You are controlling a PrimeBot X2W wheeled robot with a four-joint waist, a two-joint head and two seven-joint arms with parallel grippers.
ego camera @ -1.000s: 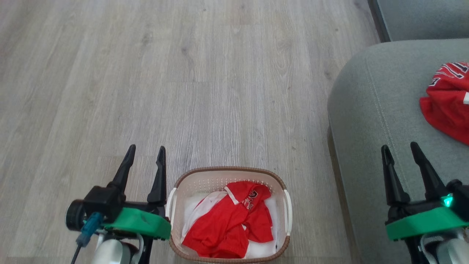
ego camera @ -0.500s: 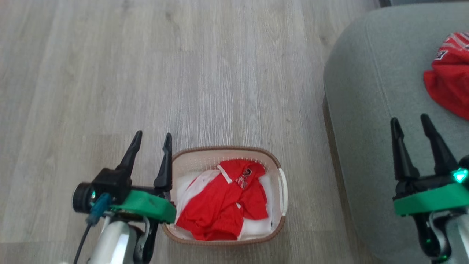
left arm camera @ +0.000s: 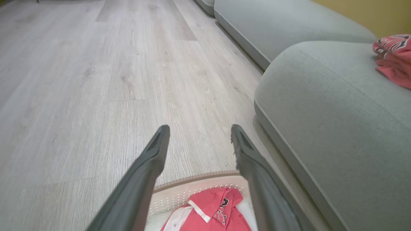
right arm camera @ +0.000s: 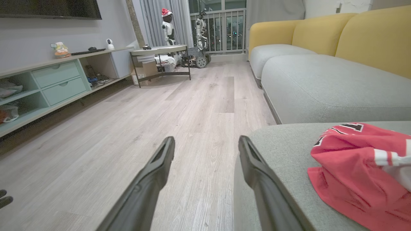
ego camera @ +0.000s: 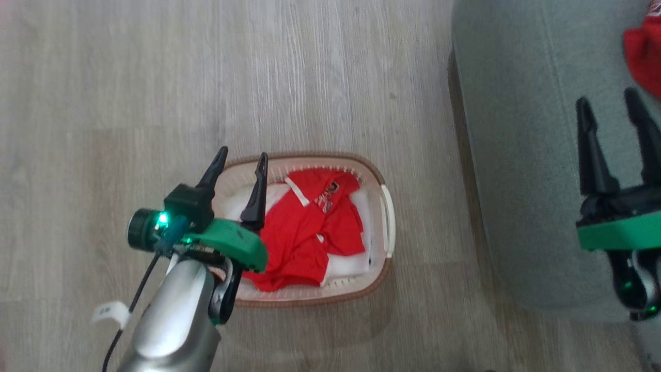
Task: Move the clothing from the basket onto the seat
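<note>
A red jersey (ego camera: 310,227) lies crumpled in the white basket (ego camera: 384,217) on the wood floor; the left wrist view shows its collar end (left arm camera: 221,208) inside the basket's far rim (left arm camera: 199,178). My left gripper (ego camera: 241,157) hangs open over the basket's left part, nothing between its fingers. A second red jersey (ego camera: 644,44) rests on the grey-green seat (ego camera: 516,155), also seen in the right wrist view (right arm camera: 359,170) and left wrist view (left arm camera: 393,57). My right gripper (ego camera: 608,98) stands open above the seat, left of that jersey.
Bare wood floor (ego camera: 155,77) spreads left of and beyond the basket. In the right wrist view a long grey sofa with yellow backs (right arm camera: 321,35) runs along the right, a low shelf unit (right arm camera: 48,83) along the left, a small table (right arm camera: 160,57) at the far end.
The head camera has tilted down, so the whole picture slid upward. My left gripper has moved from beside the basket's left handle to above its left part. Both grippers stay open.
</note>
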